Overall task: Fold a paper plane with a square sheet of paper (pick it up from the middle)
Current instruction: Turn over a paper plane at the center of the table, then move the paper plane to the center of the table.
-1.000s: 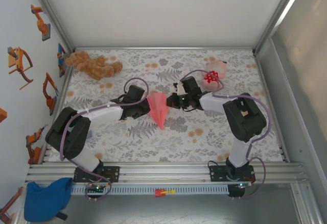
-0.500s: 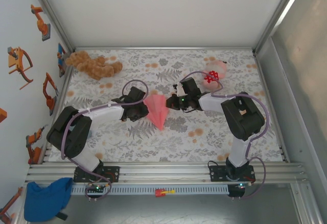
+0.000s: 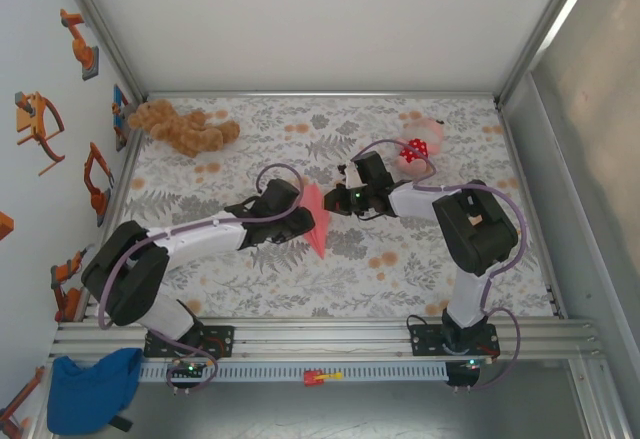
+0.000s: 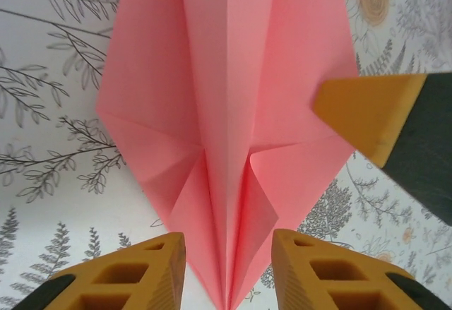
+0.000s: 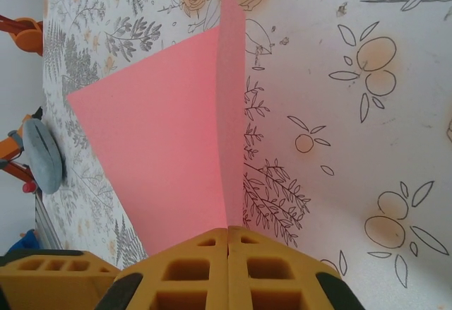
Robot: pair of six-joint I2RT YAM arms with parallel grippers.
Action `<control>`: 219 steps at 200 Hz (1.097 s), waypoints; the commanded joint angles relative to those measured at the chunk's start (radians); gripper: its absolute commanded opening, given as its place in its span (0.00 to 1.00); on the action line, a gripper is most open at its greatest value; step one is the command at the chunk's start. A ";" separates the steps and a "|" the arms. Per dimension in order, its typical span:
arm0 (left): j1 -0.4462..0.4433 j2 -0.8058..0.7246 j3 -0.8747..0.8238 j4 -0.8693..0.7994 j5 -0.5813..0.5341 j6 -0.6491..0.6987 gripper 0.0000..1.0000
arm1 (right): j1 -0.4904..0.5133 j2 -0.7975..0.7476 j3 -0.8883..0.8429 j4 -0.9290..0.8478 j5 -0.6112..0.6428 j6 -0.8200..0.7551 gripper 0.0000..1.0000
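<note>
A: Room first, quick.
B: Floral-print worktop (image 3: 250, 269) in an aluminium-framed cell. White back wall, robot-arm stickers on the left wall.
A: Jaws?
B: Left gripper (image 4: 227, 248): jaws partly open, straddling the narrow pointed end of the paper plane (image 4: 226, 112), clamping nothing. Right gripper (image 5: 227, 243): jaws pressed tight together at the plane's right edge, with the pink paper fanning out from the seam.
A: What changed?
B: A second ago the left jaws were shut beside the plane's left side. They've since spread, and that arm has pushed in over the paper. From above, the plane now shows narrower, wings drawn up toward the crease. The right arm has barely shifted.
A: Meaning for the task?
B: My read: the dart shape and centre crease are there, so folding is near its end. The left looks like it's lining up a fresh pinch on the tip while the right stays at the plane's right edge.
A: Further out?
B: The plane is mid-worktop, between the two arms. There's a brown plush (image 3: 180, 127) in the far left corner, well apart. A pink plush with a red dotted patch (image 3: 418, 149) sits just behind the right arm. A blue cloth bundle (image 3: 90, 389) lies off the worktop by the left base.
</note>
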 commanded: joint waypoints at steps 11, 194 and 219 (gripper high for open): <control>-0.006 0.051 0.007 0.033 0.015 -0.013 0.42 | -0.002 0.016 -0.009 0.019 -0.017 0.012 0.00; -0.023 0.087 0.017 0.157 0.083 0.054 0.58 | -0.003 0.013 -0.020 0.018 -0.011 0.009 0.00; -0.023 0.103 0.038 0.098 0.058 0.055 0.58 | -0.003 0.013 -0.020 0.018 -0.011 0.008 0.00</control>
